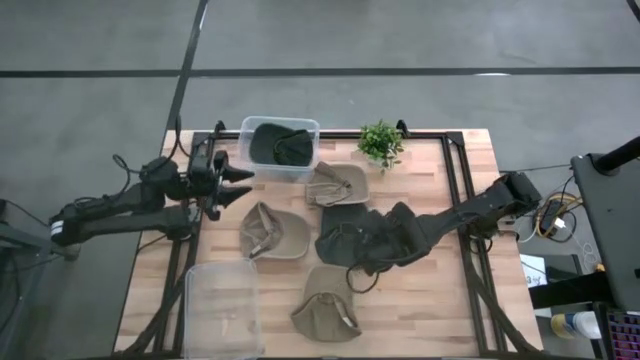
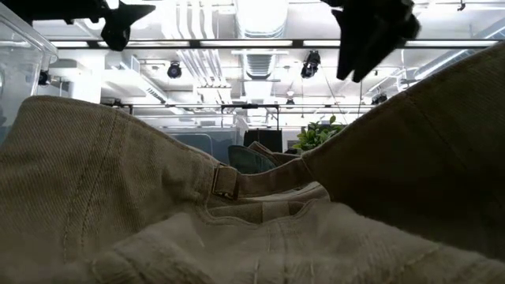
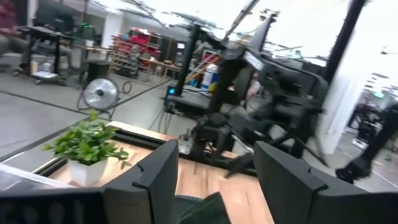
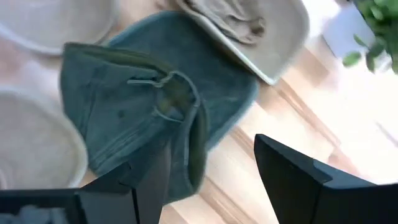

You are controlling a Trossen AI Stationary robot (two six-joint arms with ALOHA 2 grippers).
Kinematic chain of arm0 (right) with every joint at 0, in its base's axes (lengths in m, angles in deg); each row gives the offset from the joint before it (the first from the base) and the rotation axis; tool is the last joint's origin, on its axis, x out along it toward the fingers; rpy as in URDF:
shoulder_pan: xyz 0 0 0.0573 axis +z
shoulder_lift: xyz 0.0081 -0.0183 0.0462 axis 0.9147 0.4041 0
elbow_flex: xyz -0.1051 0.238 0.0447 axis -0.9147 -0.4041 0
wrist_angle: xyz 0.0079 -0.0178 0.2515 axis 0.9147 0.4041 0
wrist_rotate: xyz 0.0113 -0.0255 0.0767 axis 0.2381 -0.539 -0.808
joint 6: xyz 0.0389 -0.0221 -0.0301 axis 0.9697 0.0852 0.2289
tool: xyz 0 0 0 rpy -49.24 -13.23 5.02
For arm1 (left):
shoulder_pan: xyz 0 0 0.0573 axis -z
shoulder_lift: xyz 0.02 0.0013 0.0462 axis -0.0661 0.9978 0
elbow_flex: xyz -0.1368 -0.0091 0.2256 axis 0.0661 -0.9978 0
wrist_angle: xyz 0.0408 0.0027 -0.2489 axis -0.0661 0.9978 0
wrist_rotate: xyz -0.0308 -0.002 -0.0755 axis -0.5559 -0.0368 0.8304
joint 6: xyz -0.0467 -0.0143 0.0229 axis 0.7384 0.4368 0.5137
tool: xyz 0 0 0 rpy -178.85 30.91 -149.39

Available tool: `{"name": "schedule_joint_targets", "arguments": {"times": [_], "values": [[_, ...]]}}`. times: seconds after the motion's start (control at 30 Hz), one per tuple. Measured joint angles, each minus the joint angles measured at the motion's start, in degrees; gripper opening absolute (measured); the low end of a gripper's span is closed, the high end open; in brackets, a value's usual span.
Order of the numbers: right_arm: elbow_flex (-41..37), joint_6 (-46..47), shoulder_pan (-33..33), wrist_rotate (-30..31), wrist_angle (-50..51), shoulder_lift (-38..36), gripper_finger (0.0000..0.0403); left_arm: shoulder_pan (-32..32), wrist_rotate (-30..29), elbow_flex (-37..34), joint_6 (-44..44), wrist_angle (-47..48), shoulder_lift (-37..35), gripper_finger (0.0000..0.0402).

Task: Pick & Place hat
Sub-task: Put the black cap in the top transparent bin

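Observation:
A dark green hat (image 1: 345, 222) lies upside down on the table's middle, its strap showing in the right wrist view (image 4: 155, 106). My right gripper (image 1: 347, 250) (image 4: 211, 186) hovers open just above it, fingers spread over its near side. It shows raised in the low view (image 2: 371, 31). A second dark hat (image 1: 280, 145) lies in the clear bin (image 1: 312, 125) at the far edge. My left gripper (image 1: 238, 185) (image 3: 214, 180) is open in the air beside that bin, on its left. Tan hats (image 1: 272, 232) (image 1: 335, 183) (image 1: 325, 305) lie around the green one.
An empty clear bin (image 1: 195, 320) stands at the near left corner. A small potted plant (image 1: 380, 142) stands at the far edge, right of the hat bin. Tan hats (image 2: 158, 197) fill the low view close up. Bare wood lies at the table's near right.

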Motion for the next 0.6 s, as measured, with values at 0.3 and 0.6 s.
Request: {"name": "schedule_joint_targets", "arguments": {"times": [0.3,0.6], "values": [[-19.0,6.2,-4.0,-0.1,-18.2,-14.3,0.0226,4.5,0.0,-2.6,-3.6,-0.7,-0.3,0.0202],[-33.9,9.1,-10.8,-5.6,-33.0,-20.5,0.0226,5.2,0.0,-2.6,-3.6,-0.8,-0.5,0.0202]]}}
